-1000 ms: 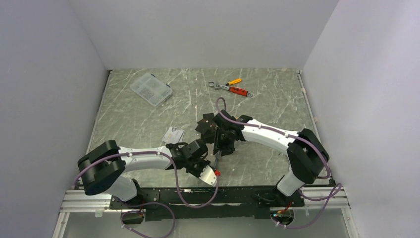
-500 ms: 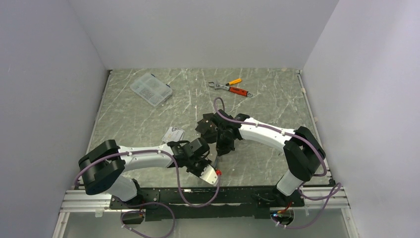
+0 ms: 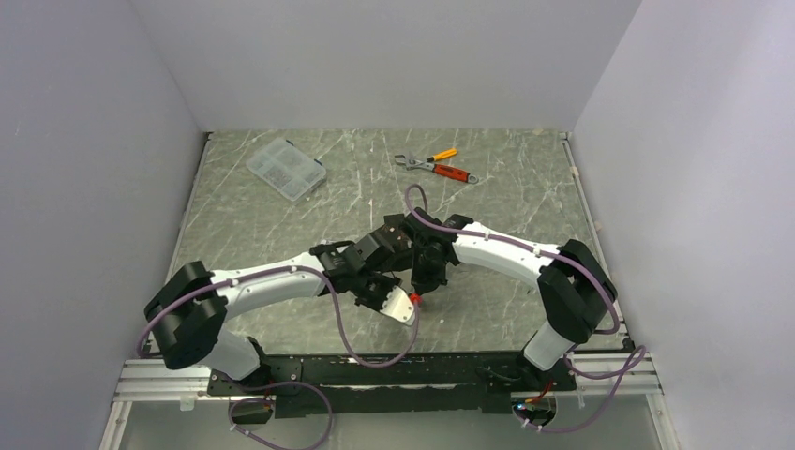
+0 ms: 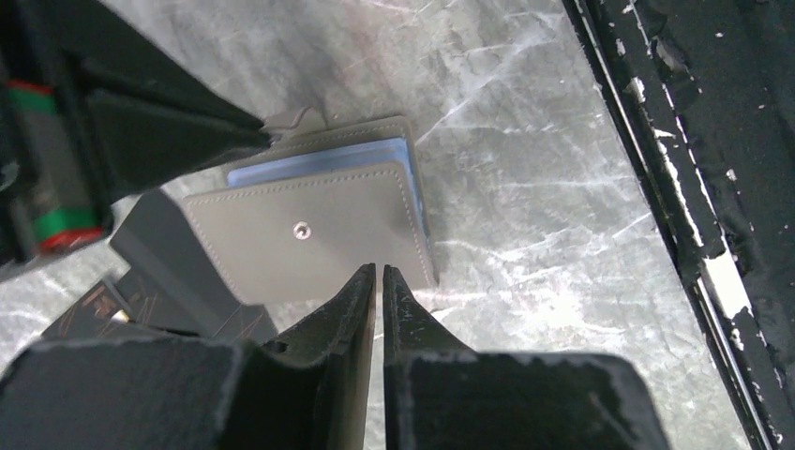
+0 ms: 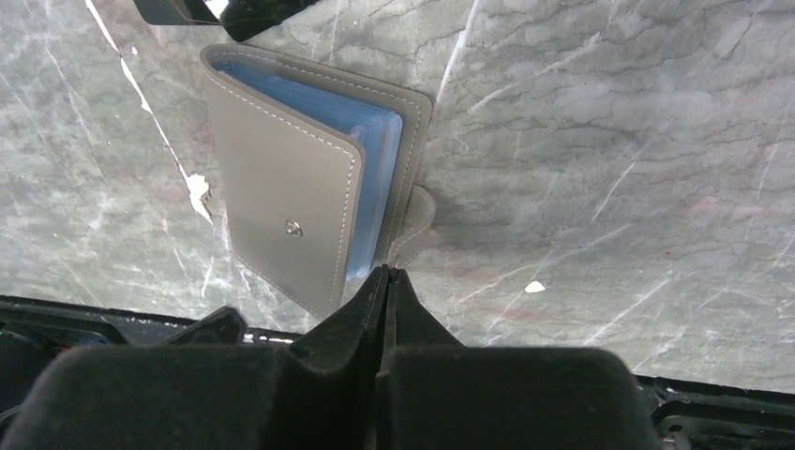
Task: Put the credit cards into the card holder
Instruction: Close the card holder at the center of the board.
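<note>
Pale lilac-grey walls [image 3: 394,56] box in a green marbled tabletop [image 3: 244,225] (white scratches all over), evenly lit.

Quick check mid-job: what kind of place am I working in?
Likely a lab robot test cell: plain white walls box in a scratched marbled tabletop, with a metal mounting rail along its near edge.

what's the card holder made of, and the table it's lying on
Card holder: matte taupe leather or faux leather, judging by stitched edges and a metal snap; inner sleeves look like bluish plastic. Table: glossy grey-green stone or stone-look laminate, white-veined.
</note>
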Controlling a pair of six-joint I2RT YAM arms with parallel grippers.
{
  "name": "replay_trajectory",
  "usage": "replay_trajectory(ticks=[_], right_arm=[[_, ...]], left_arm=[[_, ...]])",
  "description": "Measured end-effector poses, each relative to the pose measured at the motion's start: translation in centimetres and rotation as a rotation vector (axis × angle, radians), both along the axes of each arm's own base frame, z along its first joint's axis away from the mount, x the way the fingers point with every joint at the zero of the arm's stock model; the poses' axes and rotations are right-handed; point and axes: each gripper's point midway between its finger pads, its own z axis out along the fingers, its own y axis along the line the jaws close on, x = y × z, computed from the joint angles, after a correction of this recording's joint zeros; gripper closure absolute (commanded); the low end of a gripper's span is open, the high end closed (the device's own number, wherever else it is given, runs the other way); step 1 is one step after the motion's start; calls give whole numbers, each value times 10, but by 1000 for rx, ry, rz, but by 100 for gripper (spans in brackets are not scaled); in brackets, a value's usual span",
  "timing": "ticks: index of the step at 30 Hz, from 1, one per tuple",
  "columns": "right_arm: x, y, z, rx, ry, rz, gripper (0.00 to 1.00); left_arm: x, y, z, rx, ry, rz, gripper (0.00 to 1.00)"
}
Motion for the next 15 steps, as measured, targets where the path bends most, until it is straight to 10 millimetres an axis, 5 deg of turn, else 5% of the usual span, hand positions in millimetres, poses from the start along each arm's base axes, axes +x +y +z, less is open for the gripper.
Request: replay_trajectory(ticks=[9, 15], right_arm=[[9, -5, 10, 81, -9, -50, 100], [14, 2, 13, 141, -9, -54, 100]], left_arm=[[-12, -8, -43, 88, 66, -55, 86], [-11, -20, -45, 89, 66, -73, 86]])
